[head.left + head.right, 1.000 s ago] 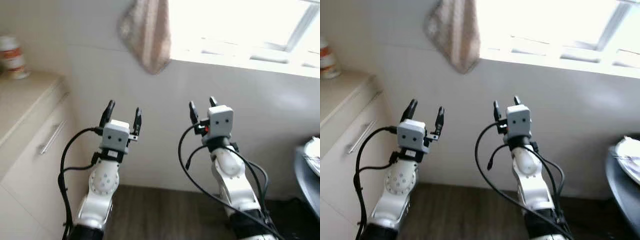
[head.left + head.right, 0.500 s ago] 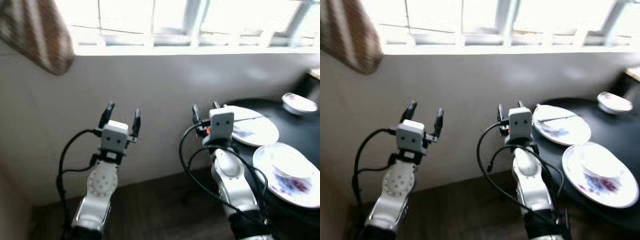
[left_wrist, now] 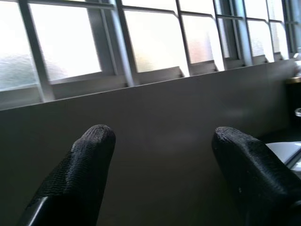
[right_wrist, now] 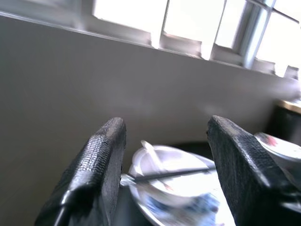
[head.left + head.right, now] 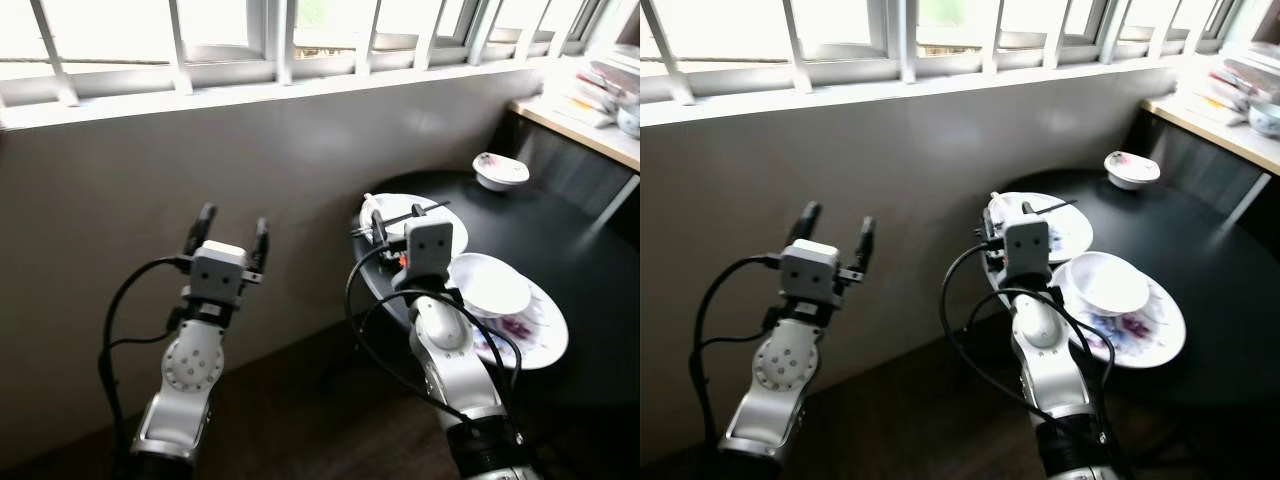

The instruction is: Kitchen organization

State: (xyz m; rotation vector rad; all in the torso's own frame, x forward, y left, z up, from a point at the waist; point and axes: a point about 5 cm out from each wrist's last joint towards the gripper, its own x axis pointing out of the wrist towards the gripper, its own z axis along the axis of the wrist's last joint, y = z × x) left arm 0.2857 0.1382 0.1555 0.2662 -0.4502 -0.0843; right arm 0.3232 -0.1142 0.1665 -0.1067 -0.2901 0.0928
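Note:
A round black table [image 5: 590, 300] stands at the right with dishes on it. A white bowl [image 5: 490, 285] sits on a flowered plate [image 5: 530, 335] at the near side. Behind it lies a white plate [image 5: 445, 222] holding a small bowl with a spoon [image 4: 151, 154] and dark chopsticks [image 5: 415, 212]. A small patterned bowl [image 5: 500, 170] rests further back. My right gripper [image 5: 397, 216] is open, raised at the table's near-left edge. My left gripper [image 5: 229, 227] is open too, held up before the wall, empty.
A grey wall [image 5: 140, 180] under a barred window [image 5: 270, 40] runs across the back. A wooden shelf [image 5: 590, 115] with stacked items is at the far right. Dark wood floor [image 5: 300, 420] lies below between my arms.
The camera has swung right: the cabinet and hanging cloth have left the picture, and the black table with its dishes has come in. Both grippers stay raised and open.

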